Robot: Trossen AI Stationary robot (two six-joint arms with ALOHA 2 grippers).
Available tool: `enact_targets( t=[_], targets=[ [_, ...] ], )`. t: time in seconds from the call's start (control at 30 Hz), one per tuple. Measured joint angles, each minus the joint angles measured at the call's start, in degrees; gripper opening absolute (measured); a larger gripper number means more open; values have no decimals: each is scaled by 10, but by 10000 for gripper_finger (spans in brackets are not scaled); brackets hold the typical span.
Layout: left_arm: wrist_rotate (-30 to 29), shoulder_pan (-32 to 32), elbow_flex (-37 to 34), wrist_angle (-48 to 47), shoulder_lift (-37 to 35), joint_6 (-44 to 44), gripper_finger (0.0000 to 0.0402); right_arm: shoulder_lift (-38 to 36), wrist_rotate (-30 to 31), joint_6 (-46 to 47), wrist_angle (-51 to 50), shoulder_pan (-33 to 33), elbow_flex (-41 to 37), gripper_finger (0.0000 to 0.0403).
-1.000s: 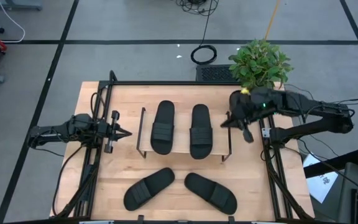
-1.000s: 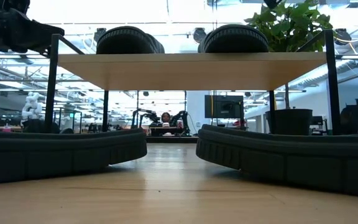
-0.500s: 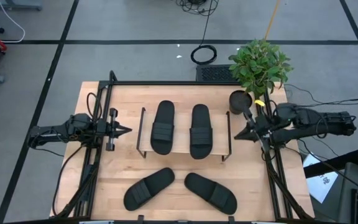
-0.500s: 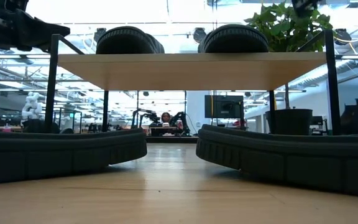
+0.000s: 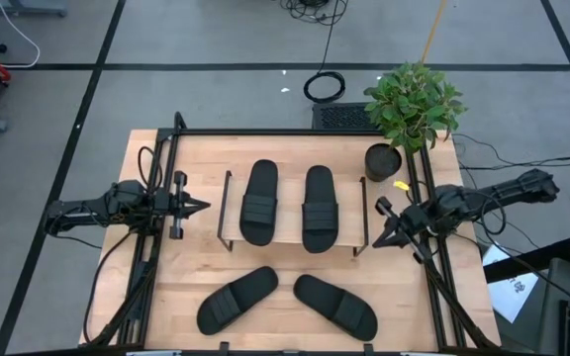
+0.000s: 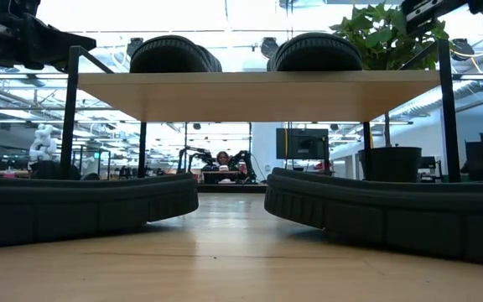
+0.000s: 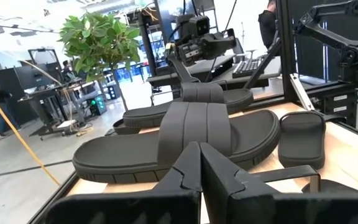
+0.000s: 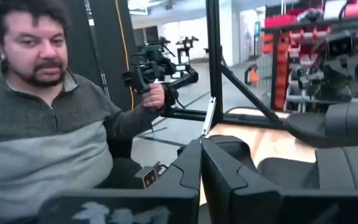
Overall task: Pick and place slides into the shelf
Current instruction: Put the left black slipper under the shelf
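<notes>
While both arms hang at the sides of the desk point(image 5: 196, 158), the shelf point(image 5: 295, 242) stands at its middle, nearer the far edge, and carries two of the slides side by side on its light plank: one slide point(image 5: 259, 202) toward the left side frame and another slide point(image 5: 321, 207) toward the right one, both lying flat with their ribbed straps up. From the low view those two show only as dark rounded ends on top of the plank point(image 6: 258, 92), with nothing in the space under it. Two more slides lie on the bare desk between the shelf and the near edge, a third slide point(image 5: 237, 300) toward the near left and a fourth slide point(image 5: 335, 306) toward the near right, angled so they splay apart toward the near corners. The left gripper point(image 5: 202, 208) sits at the left edge, just outside the shelf's left wire frame, its fingers pressed together to a point and holding nothing. The right gripper point(image 5: 377, 240) sits at the right edge, just beside the shelf's right frame, likewise pinched closed and empty. A potted plant point(image 5: 411, 104) stands at the far right corner in a dark pot point(image 5: 381, 161). Beyond the desk, the right wrist view shows a person point(image 8: 42, 130) seated with one hand raised on a control handle.
</notes>
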Motion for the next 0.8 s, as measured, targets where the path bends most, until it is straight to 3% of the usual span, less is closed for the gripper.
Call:
enact_targets(
  t=[0.17,0.47,0.63,0.8],
  targets=[
    [3,0,0,0,0,-8,1,2,-2,-50,81,9,-42,0],
    [8,0,0,3,0,-23,16,-3,-3,-158,82,9,-93,0],
    [8,0,0,2,0,10,19,-8,-4,-158,80,9,-98,0],
    [27,0,0,2,0,9,19,-20,-66,-150,78,9,-98,0]
  ],
)
